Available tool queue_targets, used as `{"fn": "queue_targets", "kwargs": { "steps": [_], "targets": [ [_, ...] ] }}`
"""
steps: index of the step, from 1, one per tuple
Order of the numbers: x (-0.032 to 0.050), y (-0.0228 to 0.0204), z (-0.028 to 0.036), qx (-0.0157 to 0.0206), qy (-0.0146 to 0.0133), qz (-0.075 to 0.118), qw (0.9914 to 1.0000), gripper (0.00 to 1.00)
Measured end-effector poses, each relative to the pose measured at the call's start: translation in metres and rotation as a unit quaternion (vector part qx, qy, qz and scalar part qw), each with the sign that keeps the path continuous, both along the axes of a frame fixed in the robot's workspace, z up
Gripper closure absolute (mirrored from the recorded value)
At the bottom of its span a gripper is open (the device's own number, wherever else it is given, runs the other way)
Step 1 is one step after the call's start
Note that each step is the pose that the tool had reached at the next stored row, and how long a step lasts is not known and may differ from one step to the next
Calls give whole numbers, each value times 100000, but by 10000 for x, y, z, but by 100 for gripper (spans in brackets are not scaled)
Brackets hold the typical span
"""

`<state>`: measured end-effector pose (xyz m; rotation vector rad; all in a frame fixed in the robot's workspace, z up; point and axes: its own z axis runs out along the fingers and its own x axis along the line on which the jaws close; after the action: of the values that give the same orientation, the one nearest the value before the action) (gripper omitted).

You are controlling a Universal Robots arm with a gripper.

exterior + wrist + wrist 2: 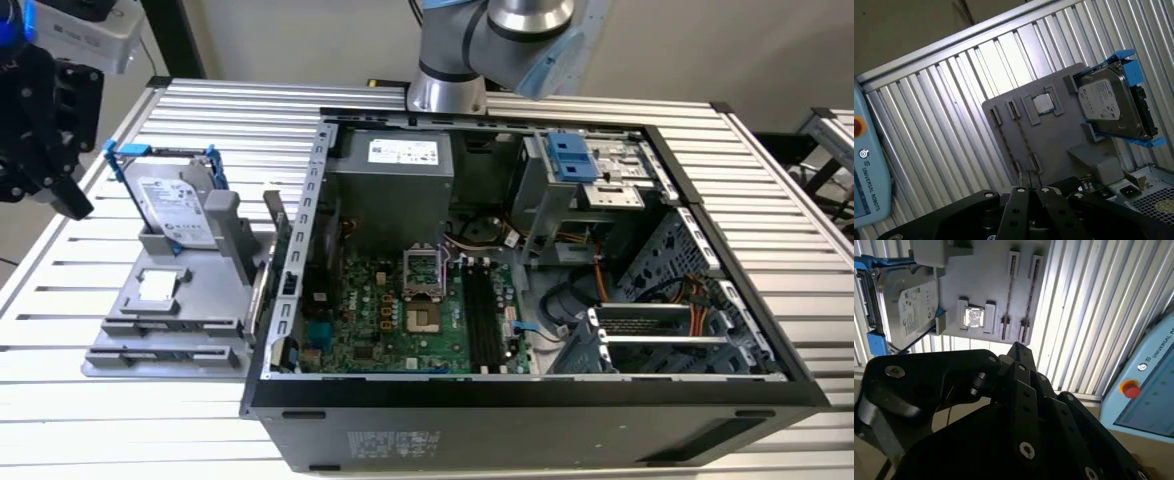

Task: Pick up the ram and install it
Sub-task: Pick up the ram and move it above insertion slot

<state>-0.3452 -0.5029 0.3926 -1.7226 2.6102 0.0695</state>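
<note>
A slatted aluminium table carries everything. An open black computer tower case lies on its side across the middle and the exterior view's right of the tabletop, open side up. Just beside it, toward the exterior view's left, a flat grey fixture plate rests on the slats. Bare slats show around both, near and far.

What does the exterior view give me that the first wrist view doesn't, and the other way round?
The exterior view adds the inside of the case: the motherboard with its black slots, plus the arm's base. The first wrist view adds the pendant with its red button. Both show the grey tray, the drive standing on it, the slatted table and the hand.
</note>
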Motion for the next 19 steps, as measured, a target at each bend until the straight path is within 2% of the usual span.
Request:
{"fn": "queue_targets", "kwargs": {
  "steps": [4, 7, 9, 11, 14, 19],
  "targets": [
    [0, 0, 0, -1, -158, 3481, 99939, 100],
    [0, 0, 0, -2, -235, 5984, 99821, 100],
    [0, 0, 0, 2, -258, 7668, 99705, 100],
    [-1, 0, 0, 4, -270, 9431, 99554, 100],
    [-1, 0, 0, 10, -290, 11990, 99278, 100],
    [0, 0, 0, 19, -305, 16241, 98672, 100]
  ]
}}
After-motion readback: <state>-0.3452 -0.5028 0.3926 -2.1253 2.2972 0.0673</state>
